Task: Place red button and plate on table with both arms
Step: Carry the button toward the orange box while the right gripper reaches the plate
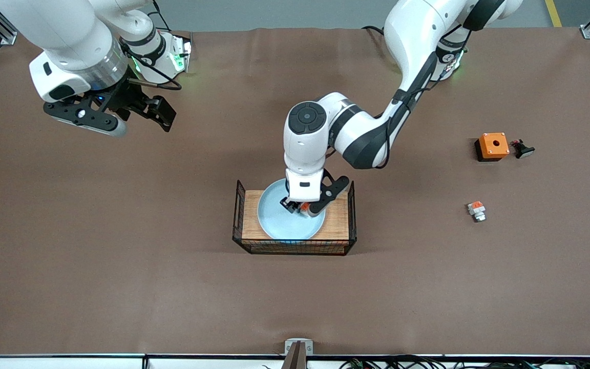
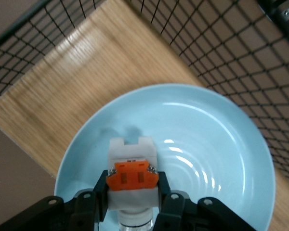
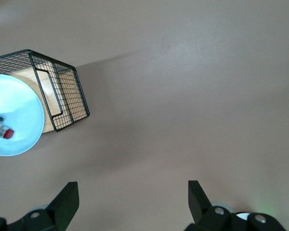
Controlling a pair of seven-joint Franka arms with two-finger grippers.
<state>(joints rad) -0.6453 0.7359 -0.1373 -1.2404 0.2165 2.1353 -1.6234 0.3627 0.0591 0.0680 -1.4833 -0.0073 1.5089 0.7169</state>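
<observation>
The pale blue plate [image 1: 278,221] lies on the wooden top of the black wire rack [image 1: 295,247] in the middle of the brown table [image 1: 121,266]. My left gripper [image 1: 300,207] is down over the plate and shut on the red button [image 1: 306,207]. In the left wrist view the fingers [image 2: 100,192] clamp the white-grey block with its orange-red square [image 2: 133,177] over the plate [image 2: 212,159]. My right gripper [image 1: 157,114] is open and empty, up over bare table at the right arm's end. Its wrist view [image 3: 132,197] shows the plate [image 3: 17,108] and button [image 3: 2,132] far off.
An orange box with a hole [image 1: 492,146] and a small dark-tipped part [image 1: 523,149] beside it sit toward the left arm's end. A white-orange block [image 1: 477,210] lies nearer the front camera than the box. The rack's wire sides [image 2: 221,43] rise around the plate.
</observation>
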